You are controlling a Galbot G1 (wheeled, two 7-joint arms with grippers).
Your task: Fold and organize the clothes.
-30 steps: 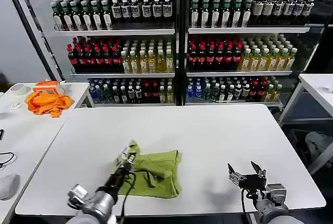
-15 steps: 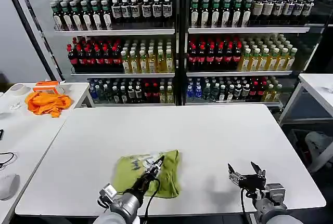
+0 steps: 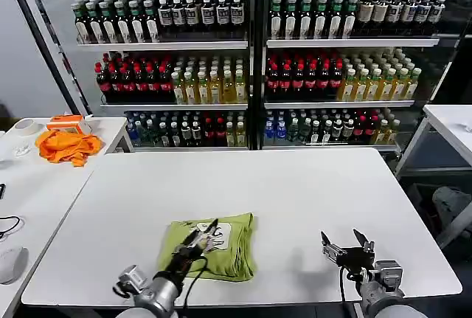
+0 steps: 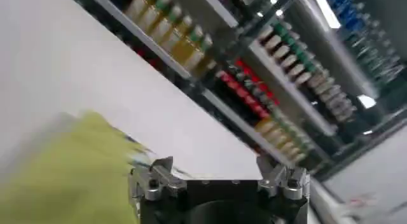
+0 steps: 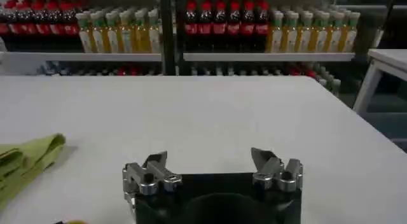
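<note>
T-shirt (image 3: 210, 248) lying folded into a compact block, lower centre-left of the head frame, near the front edge of the white table (image 3: 295, 192). Left gripper (image 3: 200, 236) hovering over its top layer, fingers spread with nothing pinched; arm reaching in from the bottom edge, angled up-right. To finish this fold well, I'd keep the fingers clear of loose fabric and lift straight off without dragging the layer. Right gripper (image 3: 345, 246) waiting lower right over bare table, fingers spread, empty
</note>
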